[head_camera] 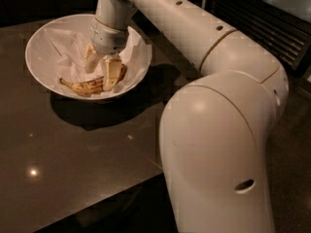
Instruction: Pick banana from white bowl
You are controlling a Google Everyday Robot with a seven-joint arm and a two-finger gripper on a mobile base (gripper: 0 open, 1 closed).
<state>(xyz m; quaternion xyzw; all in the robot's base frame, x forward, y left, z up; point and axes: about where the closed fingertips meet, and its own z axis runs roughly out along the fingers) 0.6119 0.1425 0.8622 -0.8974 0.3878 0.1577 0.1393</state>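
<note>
Nearest, at the right, the robot's bulky white arm fills much of the view and reaches away toward the far left. Below and left of it lies a dark, glossy table. On the table's far left part stands the bowl, wide, round and white, lined with crumpled white paper. The banana lies in the bowl's near side on the paper: curved, yellow, heavily speckled brown-black (its thin end points left). The gripper points down into the bowl directly over the banana, its two pale fingers spread apart. The right finger overlaps the banana's right part; whether it touches cannot be told.
</note>
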